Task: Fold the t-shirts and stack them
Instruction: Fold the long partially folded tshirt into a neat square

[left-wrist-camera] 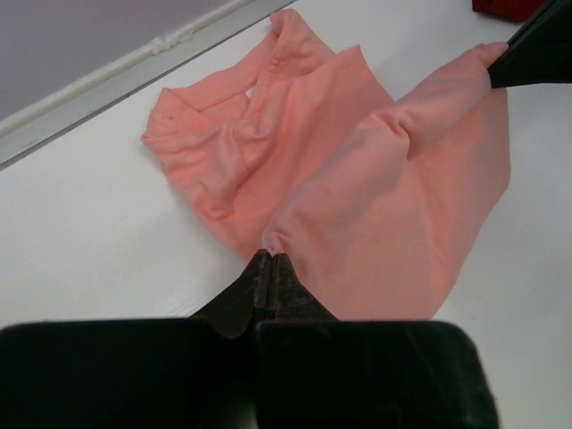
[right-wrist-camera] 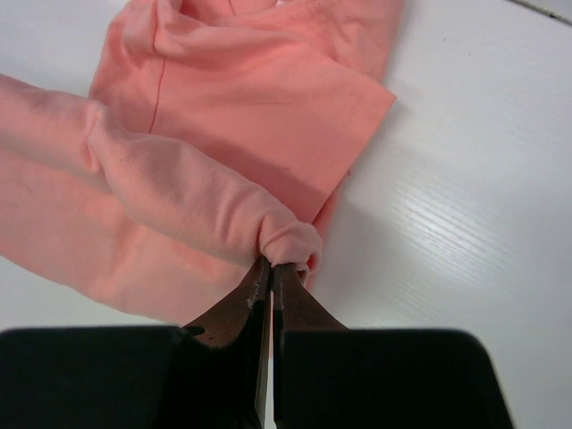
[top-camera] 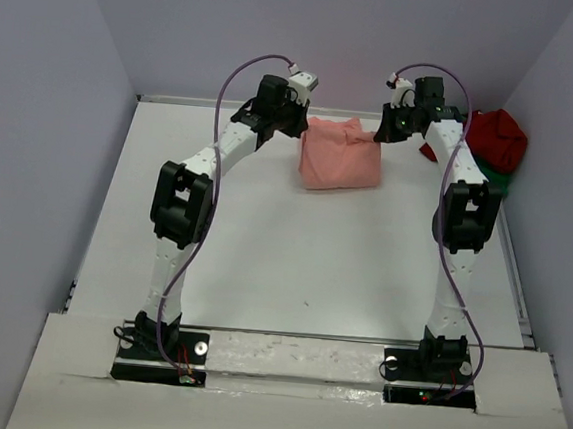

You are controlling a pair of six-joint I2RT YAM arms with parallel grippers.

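While the left pincer [left-wrist-camera: 270, 259] and right pincer [right-wrist-camera: 271, 266] both grip it over the far end of the table [top-camera: 292, 265], the pink shirt [top-camera: 342, 157] is entered as item one: soft thin knit, light, limp, no stiffness of its own. It sags and bunches wherever it is not carried

Left pincer: pressed together, pinching a small tuck at the pink shirt's edge. The cloth fans out ahead of its tips and to their right, with the bulk crumpled on the table beyond

Right pincer: pressed together, pinching a rolled wad of the same shirt. A twisted ridge of cloth runs off to its left, and a flatter part lies ahead of the tips

Handling, judged: not fragile, and unlikely to slide out of a tight pinch, though a thin tuck may pull free if the pincers draw apart too hard. Best hold is at an edge or corner, hem or shoulder, one pincer per side, so the cloth spreads flat between them. A hold in the middle only gathers a lump

Red shirt [top-camera: 499, 135]: heaped and unfolded, well to the right of the right pincer, near the wall

Green shirt [top-camera: 497, 181]: under and beside the red shirt, mostly hidden

Containers: none in view. All three shirts are on the bare table, no stack begun
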